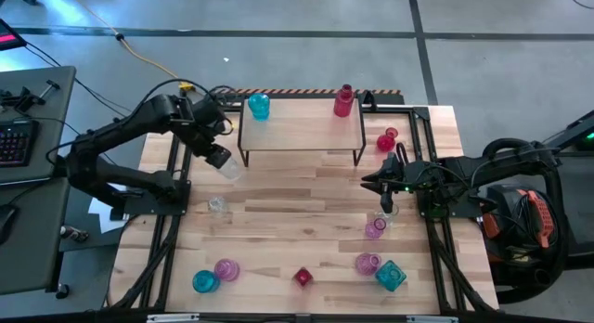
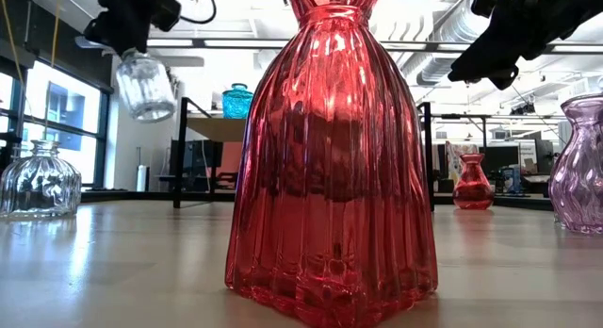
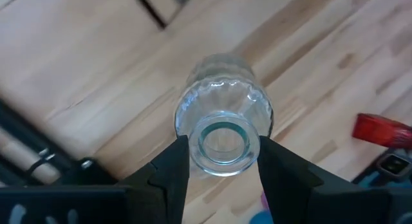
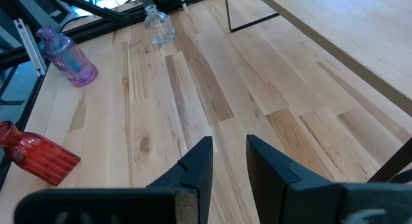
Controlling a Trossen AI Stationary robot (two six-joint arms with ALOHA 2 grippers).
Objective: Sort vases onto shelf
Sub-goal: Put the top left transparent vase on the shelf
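Left gripper (image 3: 222, 163) is clamped on the neck of a clear vase (image 3: 224, 124), one finger on each side of the rim, and holds it in the air above the table (image 1: 297, 239) — just off the shelf's (image 1: 302, 123) left front corner in the high view. From table height the clear vase (image 2: 145, 85) hangs clear of the surface, tilted a little.

Right gripper (image 4: 228, 163) hovers over bare table to the right of the shelf, fingers a narrow gap apart, nothing between them.

On the shelf: a teal vase (image 1: 258, 106) toward the left end, a red bottle vase (image 1: 343, 101) toward the right end, both upright.

On the table: a second clear vase (image 1: 217, 206) on the left side; a red vase (image 1: 387, 139) just right of the shelf; a pink vase (image 1: 375, 228) near the right gripper; along the front edge a teal round vase (image 1: 205, 282), a pink round vase (image 1: 226, 269), a small red vase (image 1: 303, 277), another pink vase (image 1: 368, 264) and a faceted teal vase (image 1: 391, 275) — the last two touching or nearly so.
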